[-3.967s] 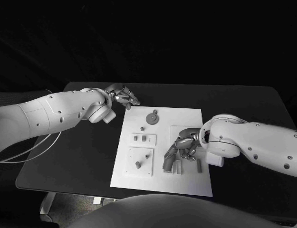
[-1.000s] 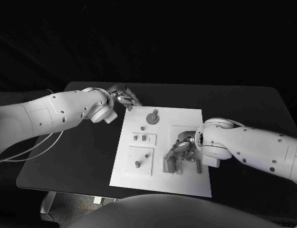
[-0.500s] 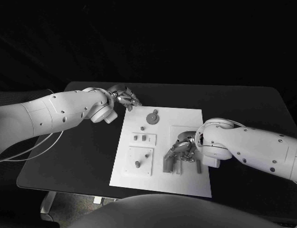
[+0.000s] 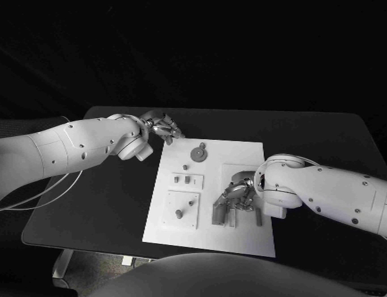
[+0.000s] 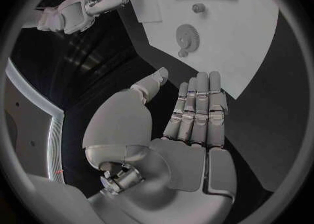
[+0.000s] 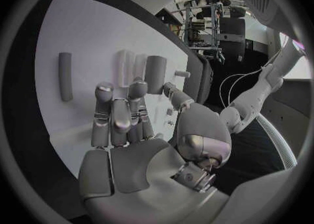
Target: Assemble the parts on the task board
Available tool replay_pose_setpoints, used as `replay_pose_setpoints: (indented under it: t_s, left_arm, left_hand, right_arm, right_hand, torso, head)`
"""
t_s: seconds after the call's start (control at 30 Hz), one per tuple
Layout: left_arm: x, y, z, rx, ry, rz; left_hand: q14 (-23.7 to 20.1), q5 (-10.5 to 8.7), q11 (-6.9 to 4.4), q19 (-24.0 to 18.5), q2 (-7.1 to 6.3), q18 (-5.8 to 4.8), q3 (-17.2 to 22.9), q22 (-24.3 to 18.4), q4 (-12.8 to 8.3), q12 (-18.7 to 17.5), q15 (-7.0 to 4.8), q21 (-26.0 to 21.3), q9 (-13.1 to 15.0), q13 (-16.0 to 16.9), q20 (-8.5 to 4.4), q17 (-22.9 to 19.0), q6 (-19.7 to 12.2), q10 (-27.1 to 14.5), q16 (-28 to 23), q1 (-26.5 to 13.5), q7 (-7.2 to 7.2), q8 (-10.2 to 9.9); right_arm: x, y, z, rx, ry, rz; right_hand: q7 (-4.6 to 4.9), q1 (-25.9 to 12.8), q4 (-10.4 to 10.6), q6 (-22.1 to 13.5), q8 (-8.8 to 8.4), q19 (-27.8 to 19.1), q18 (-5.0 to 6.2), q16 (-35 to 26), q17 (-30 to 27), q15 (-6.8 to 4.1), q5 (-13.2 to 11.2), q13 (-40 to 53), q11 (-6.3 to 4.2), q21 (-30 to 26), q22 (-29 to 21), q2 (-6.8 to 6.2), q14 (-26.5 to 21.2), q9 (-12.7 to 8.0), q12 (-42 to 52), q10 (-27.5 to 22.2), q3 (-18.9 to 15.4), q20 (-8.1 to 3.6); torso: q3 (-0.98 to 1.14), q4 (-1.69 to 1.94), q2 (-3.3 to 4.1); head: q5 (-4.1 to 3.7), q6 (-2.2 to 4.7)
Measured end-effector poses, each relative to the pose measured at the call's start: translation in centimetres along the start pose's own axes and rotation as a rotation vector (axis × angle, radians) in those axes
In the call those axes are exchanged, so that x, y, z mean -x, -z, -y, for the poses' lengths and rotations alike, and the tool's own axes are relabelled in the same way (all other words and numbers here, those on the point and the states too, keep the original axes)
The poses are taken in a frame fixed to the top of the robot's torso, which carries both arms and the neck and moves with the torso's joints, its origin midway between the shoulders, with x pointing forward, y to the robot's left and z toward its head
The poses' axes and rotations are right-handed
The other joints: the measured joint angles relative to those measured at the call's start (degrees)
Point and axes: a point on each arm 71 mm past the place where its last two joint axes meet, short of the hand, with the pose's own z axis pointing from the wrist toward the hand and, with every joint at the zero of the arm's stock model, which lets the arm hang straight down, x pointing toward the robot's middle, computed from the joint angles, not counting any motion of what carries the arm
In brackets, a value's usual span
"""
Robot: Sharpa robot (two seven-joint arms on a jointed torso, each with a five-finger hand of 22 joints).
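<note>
Place: a robotics lab or test room, not a home or shop.
Work surface: a plain black table (image 4: 113, 204) set against a dark backdrop, carrying a white task board (image 4: 213, 238) fitted with small parts in marked spots, like a bench test fixture.
Machine: two white robot arms with silver hands, the left hand (image 4: 161, 127) and the right hand (image 4: 236, 192), working over the board.
Background: the right wrist view shows a metal equipment frame (image 6: 208, 22) and loose cables (image 6: 235, 85) beyond the table.
</note>
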Motion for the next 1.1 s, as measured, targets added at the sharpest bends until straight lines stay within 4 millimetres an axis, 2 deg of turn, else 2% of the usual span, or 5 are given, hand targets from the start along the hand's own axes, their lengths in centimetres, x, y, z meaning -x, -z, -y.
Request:
replay_pose_setpoints:
  t_s: [0.17, 0.33, 0.47, 0.87, 1.1]
  left_arm:
    - [0.0, 0.0, 0.0, 0.001, -0.001, 0.0]
    - [0.0, 0.0, 0.0, 0.001, -0.001, 0.0]
    - [0.0, 0.0, 0.0, 0.002, -0.001, 0.001]
    - [0.0, 0.0, 0.0, 0.003, -0.002, 0.001]
    - [0.1, 0.0, -0.1, 0.004, -0.003, 0.002]
  left_hand:
    - [0.0, 0.0, 0.0, 0.0, 0.0, 0.16, 0.0, 0.0, 0.0, 0.0, 0.0, 0.0, 0.0, 0.0, 0.0, 0.06, 0.0, 0.0, 0.0, 0.0, 0.0, 0.0]
    - [0.0, 0.0, -0.01, 0.0, 0.0, 0.21, 0.0, -0.01, 0.0, 0.0, 0.0, 0.0, 0.0, 0.01, 0.01, 0.06, 0.0, 0.0, 0.0, 0.0, 0.0, 0.0]
    - [0.0, 0.0, -0.01, 0.03, 0.0, 0.43, 0.0, -0.01, 0.0, 0.0, 0.0, 0.0, 0.0, 0.01, -0.03, 0.06, 0.0, 0.0, 0.0, 0.0, 0.0, 0.0]
    - [0.0, 0.0, -0.02, 0.12, 0.0, 0.41, 0.0, -0.02, 0.0, 0.0, 0.0, -0.2, 0.0, -0.04, -0.11, 0.11, 0.0, 0.0, 0.0, 0.0, 0.0, 0.0]
    - [0.0, 0.0, -0.03, 0.12, 0.0, 0.34, 0.0, 0.03, 0.0, 0.0, 0.0, -0.2, 0.0, -0.04, -0.11, 0.16, 0.0, 0.0, 0.0, 0.0, 0.0, 0.0]
  right_arm:
    - [0.0, 0.0, 0.0, 0.001, 0.0, 0.0]
    - [0.0, 0.0, 0.0, 0.003, 0.001, 0.003]
    - [-0.1, 0.0, -0.1, 0.005, 0.001, 0.004]
    - [0.0, 0.2, 0.1, 0.015, 0.006, 0.029]
    - [0.3, 1.4, 1.8, 0.02, 0.004, 0.085]
  right_hand:
    - [0.08, -0.41, 0.48, -0.26, -0.21, -0.02, 0.0, 0.0, -0.25, -0.09, -0.78, 0.02, 0.21, 0.0, 0.0, -1.23, -0.35, 0.0, 0.0, -0.21, -0.15, 0.02]
    - [0.18, -0.97, 2.56, -0.37, -0.19, -0.21, 0.0, 0.0, -0.25, -0.24, -0.89, 0.15, 0.01, 0.0, 0.0, -3.74, -0.56, 0.3, 0.0, -0.41, 0.35, -0.01]
    - [0.05, -0.88, 3.79, -0.64, -0.18, -0.31, 0.0, 0.0, -0.25, -0.27, -0.89, 0.22, 0.01, 0.0, 0.0, -4.71, -0.73, 0.48, 0.0, -0.41, 0.88, -0.09]
    - [0.04, -0.76, 4.89, -0.65, -0.19, -0.32, 0.06, 0.01, -0.22, -0.38, -0.88, 0.29, 0.0, 0.0, 0.0, -5.27, -0.85, 0.77, 0.0, -0.42, 1.27, -0.09]
    - [0.31, 0.04, 4.89, -1.32, -0.19, -0.07, 0.06, 0.01, -0.09, -0.38, -0.88, 0.39, 0.0, 0.0, 0.0, -5.56, -0.86, 0.88, 0.28, -0.41, 1.27, -0.33]
  torso:
    - [0.0, 0.0, 0.0]
    - [0.0, 0.0, -0.01]
    - [0.0, 0.0, -0.01]
    - [0.0, 0.0, -0.01]
    - [0.0, 0.0, -0.01]
  head:
    - [0.0, 0.0]
    - [0.0, 0.0]
    - [0.0, 0.0]
    - [-0.09, 0.0]
    - [-0.23, 0.0]
